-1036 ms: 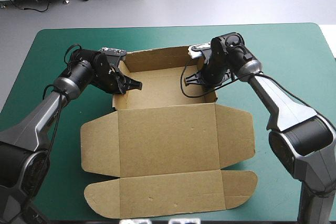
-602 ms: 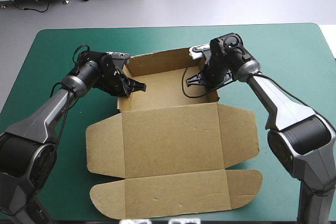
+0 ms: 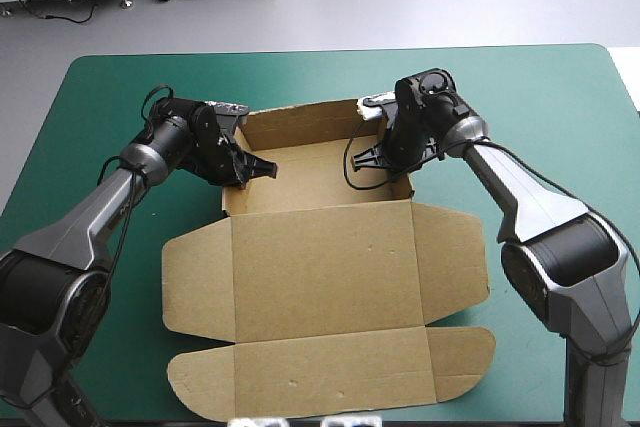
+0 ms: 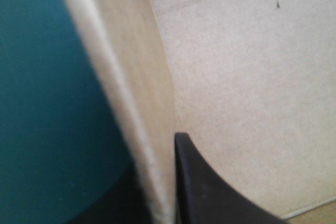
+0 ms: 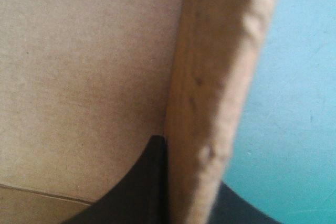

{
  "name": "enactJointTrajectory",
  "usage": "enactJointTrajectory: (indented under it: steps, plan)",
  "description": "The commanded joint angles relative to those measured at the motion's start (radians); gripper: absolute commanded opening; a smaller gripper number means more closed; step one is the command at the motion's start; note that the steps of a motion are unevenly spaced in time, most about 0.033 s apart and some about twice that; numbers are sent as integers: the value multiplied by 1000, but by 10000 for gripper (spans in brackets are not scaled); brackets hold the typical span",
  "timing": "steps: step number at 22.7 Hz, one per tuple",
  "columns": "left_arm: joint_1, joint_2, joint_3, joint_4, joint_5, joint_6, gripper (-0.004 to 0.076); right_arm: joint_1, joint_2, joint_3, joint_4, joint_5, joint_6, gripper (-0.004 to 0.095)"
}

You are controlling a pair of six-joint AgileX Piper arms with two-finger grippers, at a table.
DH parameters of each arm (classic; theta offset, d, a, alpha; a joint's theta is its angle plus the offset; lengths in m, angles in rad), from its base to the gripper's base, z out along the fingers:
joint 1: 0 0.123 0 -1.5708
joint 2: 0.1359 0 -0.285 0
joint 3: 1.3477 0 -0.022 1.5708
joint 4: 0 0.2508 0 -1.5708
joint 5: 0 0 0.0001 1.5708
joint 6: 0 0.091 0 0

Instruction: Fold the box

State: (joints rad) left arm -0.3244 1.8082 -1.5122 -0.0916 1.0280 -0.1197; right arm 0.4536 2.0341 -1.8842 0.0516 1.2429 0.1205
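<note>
The brown box [image 3: 325, 267] lies mid-table as an open tray at its far end, the lid and side flaps flat toward the near edge. My left gripper [image 3: 240, 169] is shut on the tray's left wall. In the left wrist view that wall [image 4: 142, 93] stands edge-on between the black fingers [image 4: 207, 192], with the tray floor beyond. My right gripper [image 3: 385, 155] is shut on the right wall. The right wrist view shows this wall [image 5: 215, 87] pinched between its fingers [image 5: 139, 192], the inner face of the box on one side and the cover on the other.
The teal-green cover [image 3: 560, 97] lies bare around the box, with wide room to the far right and far left. The rounded front flap [image 3: 330, 377] reaches close to the table's near edge.
My left gripper has moved inward with the left wall, and the whole sheet has slid slightly to the right. The right gripper has lowered a little.
</note>
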Motion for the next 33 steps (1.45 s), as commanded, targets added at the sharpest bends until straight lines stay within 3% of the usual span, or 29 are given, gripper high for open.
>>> enactJointTrajectory:
  steps: [1,2,5,7,12,15,22,25,33]
  plan:
    - [-20,-55,-32,-78,25,72,32,11,-51,-32,63,8,-49,136]
    - [-20,-55,-32,-78,27,80,46,11,-51,-32,66,8,-49,211]
    - [-20,-55,-32,-78,51,120,136,11,-51,-32,66,8,-51,563]
    - [-20,-55,-32,-46,86,136,243,11,-51,-32,62,8,-51,691]
    - [-20,-61,-32,29,147,140,468,11,-51,-32,59,8,-69,698]
    - [-20,-69,-32,46,147,131,540,11,-51,-32,50,8,-79,698]
    - [-18,-99,-40,104,136,108,547,-5,-56,-34,13,8,-93,698]
    - [-18,-169,-42,106,30,84,547,-39,-87,-34,29,8,-121,698]
    - [-18,-367,-42,188,-81,89,536,-72,-292,-35,13,6,-191,697]
